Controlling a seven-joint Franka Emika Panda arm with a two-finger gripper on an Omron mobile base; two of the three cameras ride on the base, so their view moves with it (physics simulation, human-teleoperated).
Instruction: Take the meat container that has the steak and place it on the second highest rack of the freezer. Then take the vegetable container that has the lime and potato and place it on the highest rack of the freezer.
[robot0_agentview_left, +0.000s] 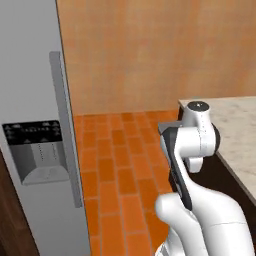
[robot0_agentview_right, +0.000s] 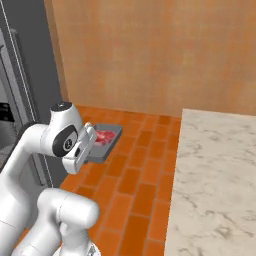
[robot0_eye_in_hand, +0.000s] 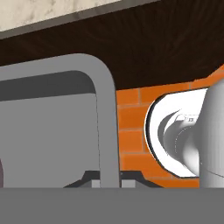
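The meat container (robot0_agentview_right: 113, 129) is a shallow grey tray held level above the floor, with the red-pink steak (robot0_agentview_right: 103, 137) lying in it. My gripper (robot0_agentview_right: 89, 146) is shut on the tray's near rim. In the hand view that rim (robot0_eye_in_hand: 106, 109) runs up between my fingertips, where the gripper (robot0_eye_in_hand: 107, 183) pinches it. The freezer (robot0_agentview_left: 35, 90) stands to the left with its grey door closed and its long handle (robot0_agentview_left: 66, 130) facing me. The racks are hidden behind the door. The vegetable container, lime and potato are out of view.
A marble counter (robot0_agentview_right: 215, 175) with a dark cabinet front lies to the right, close beside the arm. Orange tiled floor (robot0_agentview_left: 120, 165) runs between the counter and the freezer up to a tan wall. An ice and water dispenser (robot0_agentview_left: 37, 150) is set into the freezer door.
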